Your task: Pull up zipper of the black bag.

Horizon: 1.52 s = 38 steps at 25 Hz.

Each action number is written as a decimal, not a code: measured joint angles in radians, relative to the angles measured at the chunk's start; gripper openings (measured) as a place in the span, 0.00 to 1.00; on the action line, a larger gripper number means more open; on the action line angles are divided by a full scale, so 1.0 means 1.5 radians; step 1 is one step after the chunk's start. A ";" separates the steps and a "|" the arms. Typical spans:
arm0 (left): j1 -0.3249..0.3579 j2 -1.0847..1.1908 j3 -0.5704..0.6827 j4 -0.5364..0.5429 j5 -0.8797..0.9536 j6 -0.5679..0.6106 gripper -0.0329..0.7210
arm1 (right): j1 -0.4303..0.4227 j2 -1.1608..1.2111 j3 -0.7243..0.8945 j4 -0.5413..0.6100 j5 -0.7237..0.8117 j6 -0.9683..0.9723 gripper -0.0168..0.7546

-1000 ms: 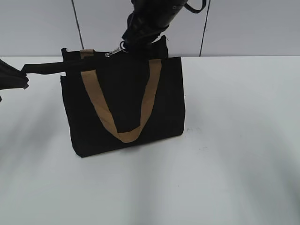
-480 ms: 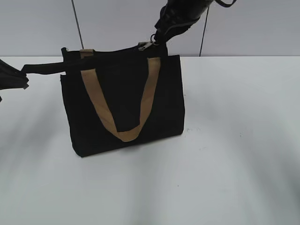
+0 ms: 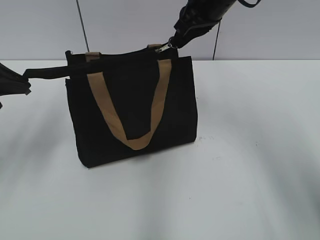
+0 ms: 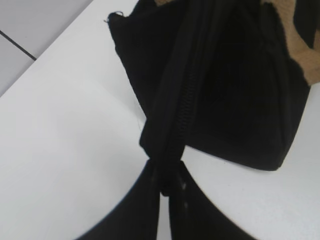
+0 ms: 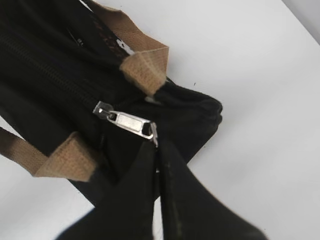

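Black bag (image 3: 132,110), tan handles, upright on white table (image 3: 250,150); no legible writing. Right gripper (image 5: 156,145) pinches zipper (image 5: 127,121) pull's ring, right end. Left gripper (image 4: 164,182) pinches left-end fabric tab (image 4: 165,135).

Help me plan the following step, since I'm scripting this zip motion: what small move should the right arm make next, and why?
Probably open the right gripper and let go of the zipper. The right gripper is shut on its tab's ring, only a short stretch of the black bag remains beyond the slider, and the left gripper pinches the opposite end tab.

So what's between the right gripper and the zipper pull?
A small metal ring: in the right wrist view the right gripper pinches the ring through the zipper tab's end.
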 joint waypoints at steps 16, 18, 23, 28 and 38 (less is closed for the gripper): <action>0.000 -0.005 0.000 -0.046 -0.006 -0.001 0.63 | -0.003 -0.043 0.000 0.003 0.022 -0.022 0.55; 0.000 -0.005 0.000 -0.060 -0.006 -0.001 0.64 | -0.003 -0.056 0.000 0.003 0.041 -0.051 0.55; 0.000 -0.005 0.000 -0.057 -0.001 -0.017 0.61 | -0.003 -0.078 -0.002 -0.032 0.121 -0.146 0.54; 0.000 -0.005 0.000 0.092 0.003 -0.182 0.59 | -0.003 -0.091 -0.003 -0.159 0.132 -0.093 0.53; 0.001 -0.005 -0.100 0.360 0.078 -0.717 0.58 | -0.039 -0.123 -0.003 -0.361 0.134 0.236 0.53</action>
